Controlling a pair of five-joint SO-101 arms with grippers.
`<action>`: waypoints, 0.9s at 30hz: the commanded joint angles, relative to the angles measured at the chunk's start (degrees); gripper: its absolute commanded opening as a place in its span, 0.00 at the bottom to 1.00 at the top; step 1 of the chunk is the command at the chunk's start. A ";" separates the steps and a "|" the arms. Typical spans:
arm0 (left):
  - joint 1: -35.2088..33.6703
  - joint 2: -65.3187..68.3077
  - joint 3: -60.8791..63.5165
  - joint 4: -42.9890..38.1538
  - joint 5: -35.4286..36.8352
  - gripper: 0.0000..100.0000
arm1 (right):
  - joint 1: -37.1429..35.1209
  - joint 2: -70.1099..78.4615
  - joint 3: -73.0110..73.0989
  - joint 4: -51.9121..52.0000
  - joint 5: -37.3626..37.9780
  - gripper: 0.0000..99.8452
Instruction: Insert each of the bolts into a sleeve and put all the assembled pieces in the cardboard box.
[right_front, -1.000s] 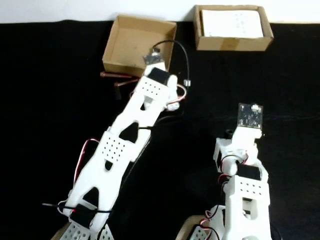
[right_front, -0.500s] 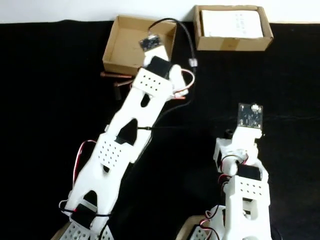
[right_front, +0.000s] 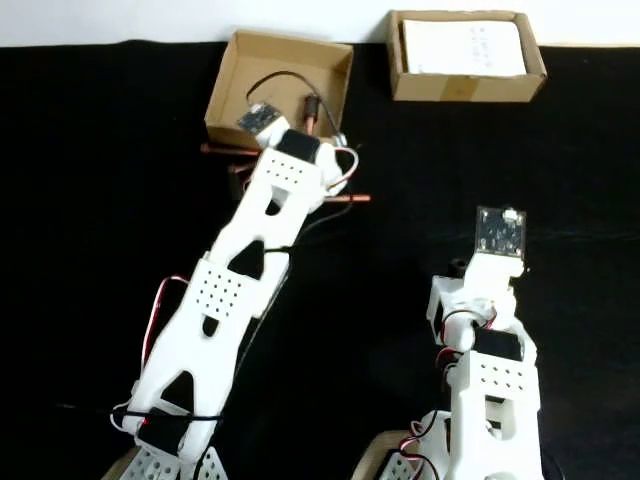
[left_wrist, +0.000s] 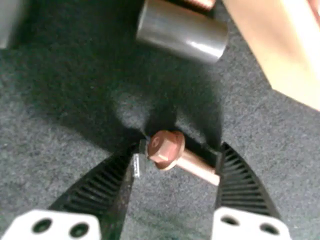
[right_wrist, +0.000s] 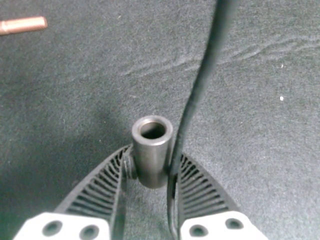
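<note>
My left gripper (left_wrist: 180, 152) is closing on a copper bolt (left_wrist: 172, 152) that spans the gap, head at one fingertip and shaft end at the other. Just beyond it lies a dark sleeve (left_wrist: 181, 31) beside the cardboard box wall (left_wrist: 285, 55). In the high view the left arm's wrist (right_front: 290, 165) is at the front wall of the cardboard box (right_front: 235, 85). A piece with a copper shaft (right_front: 312, 108) lies inside the box. My right gripper (right_wrist: 151, 160) is shut on an upright dark sleeve (right_wrist: 152, 150), its bore facing the camera.
Loose bolts (right_front: 222, 150) and a sleeve (right_front: 238, 168) lie in front of the box. The bolt (right_front: 346, 198) between my left fingertips lies on the black mat right of the left arm. A second box holding white paper (right_front: 465, 50) stands at the back right. A black cable (right_wrist: 202, 80) crosses the right wrist view.
The left arm's wrist turned at the box's front wall. This uncovered the piece in the box. The right arm stayed still.
</note>
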 joint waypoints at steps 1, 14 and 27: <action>0.04 0.31 0.40 -0.35 -2.11 0.19 | 0.31 -1.45 -0.84 -0.13 0.35 0.01; 1.54 0.13 0.04 9.49 -29.27 0.02 | 0.31 -1.71 -0.84 -0.13 0.26 0.01; 6.90 -9.71 0.40 10.99 -74.11 0.10 | 0.31 -1.71 -0.84 -0.04 0.18 0.01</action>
